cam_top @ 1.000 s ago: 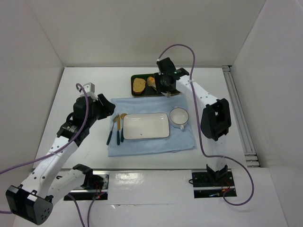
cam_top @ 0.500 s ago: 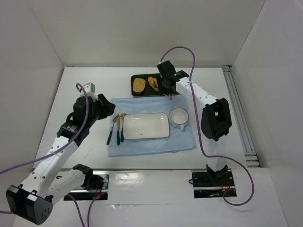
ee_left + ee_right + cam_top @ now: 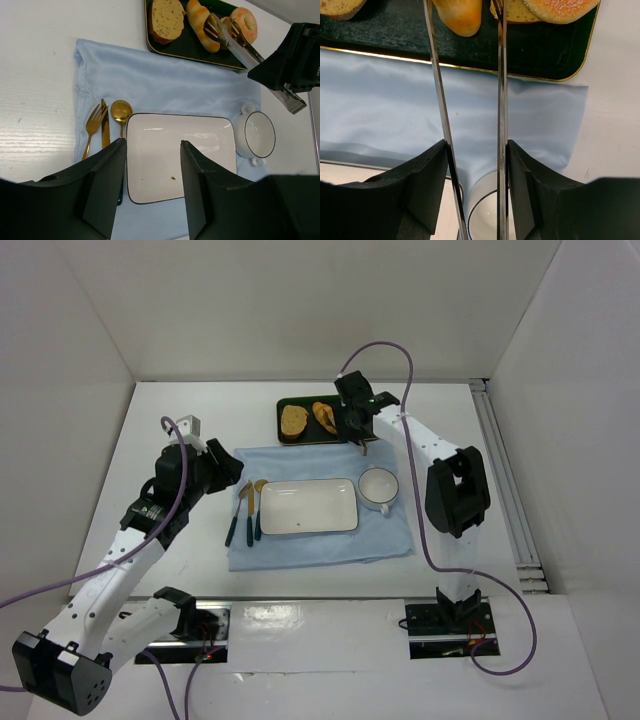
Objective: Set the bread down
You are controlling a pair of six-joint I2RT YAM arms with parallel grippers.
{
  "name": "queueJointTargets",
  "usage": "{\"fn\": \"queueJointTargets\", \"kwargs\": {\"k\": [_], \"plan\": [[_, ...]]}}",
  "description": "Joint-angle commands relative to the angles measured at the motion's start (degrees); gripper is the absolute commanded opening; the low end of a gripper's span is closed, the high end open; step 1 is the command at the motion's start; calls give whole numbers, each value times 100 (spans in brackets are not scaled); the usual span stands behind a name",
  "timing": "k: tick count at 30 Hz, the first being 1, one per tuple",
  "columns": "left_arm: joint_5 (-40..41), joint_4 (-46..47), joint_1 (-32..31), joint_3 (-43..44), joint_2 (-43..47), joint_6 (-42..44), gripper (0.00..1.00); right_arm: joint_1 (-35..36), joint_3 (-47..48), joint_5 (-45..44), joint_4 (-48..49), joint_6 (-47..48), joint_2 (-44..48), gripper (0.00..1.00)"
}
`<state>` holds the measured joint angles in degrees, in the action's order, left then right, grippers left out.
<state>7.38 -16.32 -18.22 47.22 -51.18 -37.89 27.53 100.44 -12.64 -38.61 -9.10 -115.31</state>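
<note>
From above, the right claw (image 3: 356, 418) is still over the right end of the dark tray (image 3: 280, 432). The bread (image 3: 324, 417) lies unlifted on the tray beside the toast (image 3: 293, 420); the grab, I judge, remains to be made.

The left wrist view shows tongs (image 3: 235, 42) reaching the roll's end, perhaps touching it, with a doughnut (image 3: 243, 20) beyond. The white plate (image 3: 175, 165) carries no food, and the left claw (image 3: 152, 145) is spread and empty.

The right wrist view shows its claw pinching the tongs, blades parted either side of the roll's tip.
</note>
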Motion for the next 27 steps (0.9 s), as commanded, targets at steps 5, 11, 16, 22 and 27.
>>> {"fn": "queueJointTargets", "kwargs": {"k": [5,11,16,22,27], "plan": [[71,120,-24,33,11,-105,60,-107,204,244,108,-83,8,58],[71,120,-24,33,-41,-105,60,-213,204,446,108,-135,8,59],[71,120,-24,33,-41,-105,60,-213,204,622,55,-136,-53,59],[71,120,-24,-20,-41,-105,60,-213,204,684,-59,-136,-238,59],[71,173,-24,-20,-41,-105,60,-160,204,684,-129,-136,-352,59]]}}
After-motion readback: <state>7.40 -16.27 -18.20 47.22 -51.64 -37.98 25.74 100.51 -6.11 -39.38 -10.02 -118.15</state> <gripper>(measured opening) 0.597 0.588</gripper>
